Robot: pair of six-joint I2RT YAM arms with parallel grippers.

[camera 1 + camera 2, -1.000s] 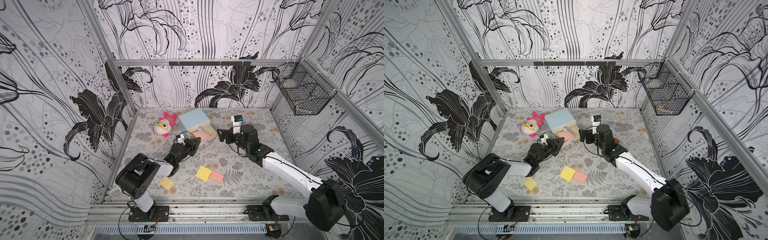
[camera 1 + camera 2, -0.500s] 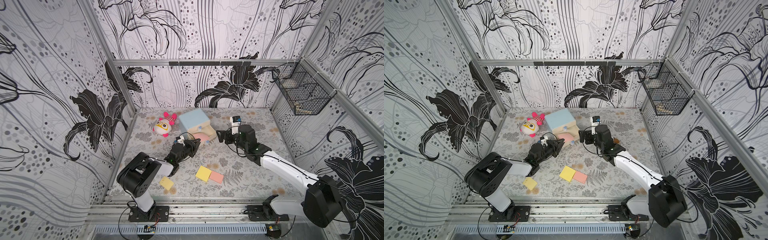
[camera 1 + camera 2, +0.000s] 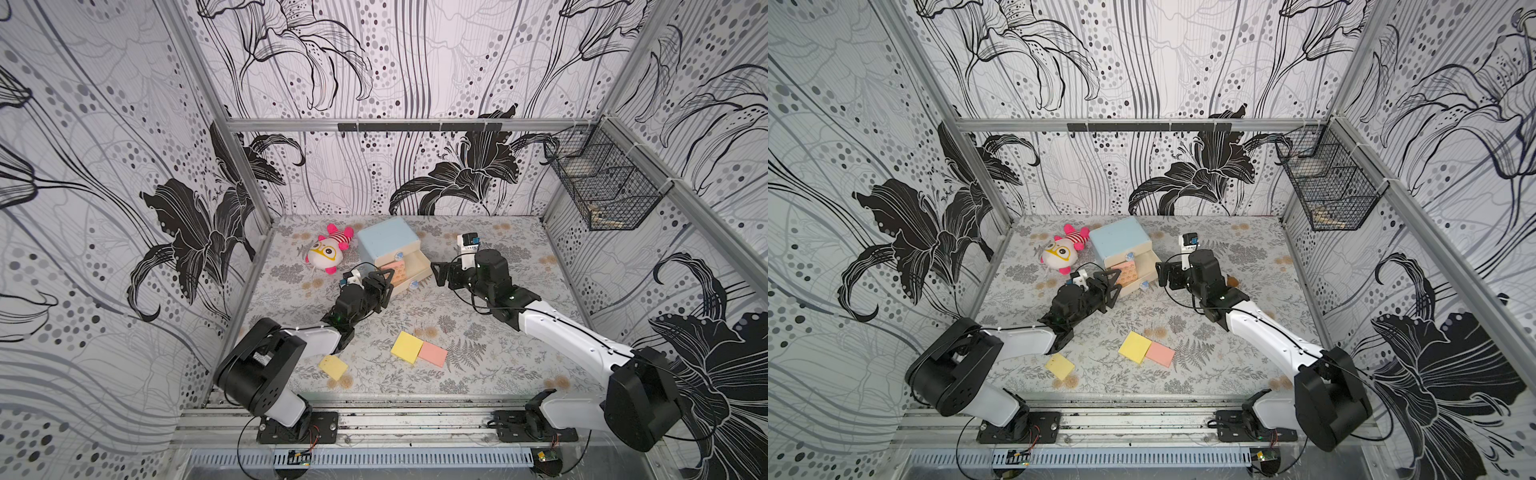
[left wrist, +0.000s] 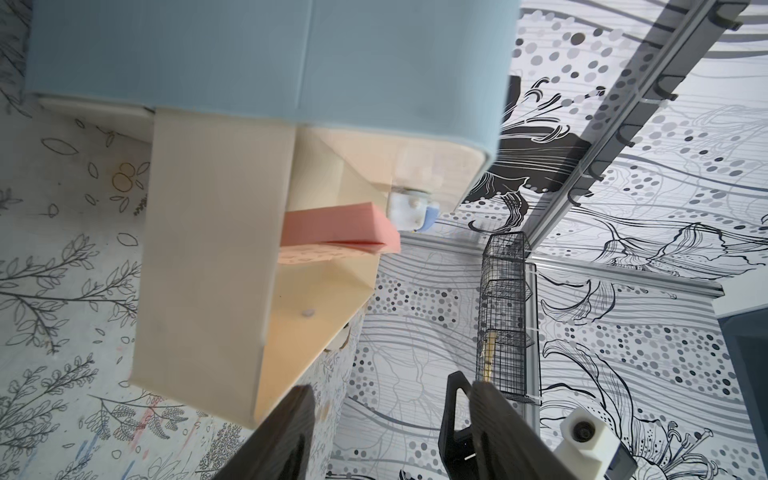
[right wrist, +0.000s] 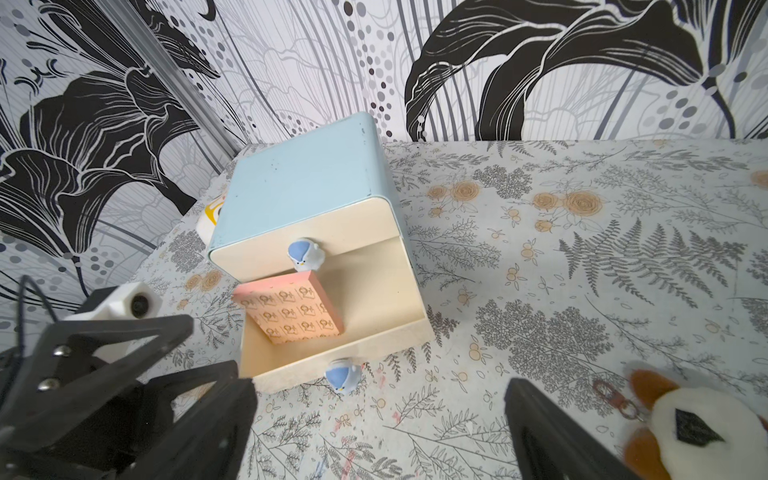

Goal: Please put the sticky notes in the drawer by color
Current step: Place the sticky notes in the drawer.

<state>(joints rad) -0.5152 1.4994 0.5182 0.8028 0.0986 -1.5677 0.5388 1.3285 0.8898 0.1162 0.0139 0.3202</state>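
1. Drawer chest point(image 3: 388, 239) point(image 3: 1119, 239): cube with a smooth pale-blue shell and rounded edges, upper centre of the floral-print table point(image 3: 374, 378) in both top views.
2. Its top cream drawer is shut. The open drawer point(image 5: 374, 299) below it is a matte cream box, pulled out. Round blue-white knobs point(image 5: 305, 254) on both fronts.
3. Salmon pink pad point(image 5: 291, 309) point(image 4: 336, 228): thick square block with a printed top sheet, sits tilted inside the open drawer. One corner seems propped on the side wall, hard to confirm.
4. Left gripper point(image 3: 385, 286) point(image 4: 380, 386): black, triangular-frame fingers, just beside the open drawer's front corner. Jaws parted, nothing between them, clear of the pad.
5. Right gripper point(image 3: 439, 275) point(image 3: 1162, 275): flat black fingers point(image 5: 536, 424) spread wide, empty, near the drawer's right side, apart from it.
6. Lower centre of the top views: yellow pad point(image 3: 407, 347) and second pink pad point(image 3: 433, 354) lie flat, edges touching. Other yellow pad point(image 3: 333, 367) lies apart to the left, by the left arm.
7. Plush toy point(image 3: 326, 255): soft white face, yellow glasses, pink striped cap, just left of the chest.
8. Wire basket point(image 3: 602, 195): black mesh, on the right wall.
9. Brown-white plush point(image 5: 698, 432): fuzzy, beside the right gripper.
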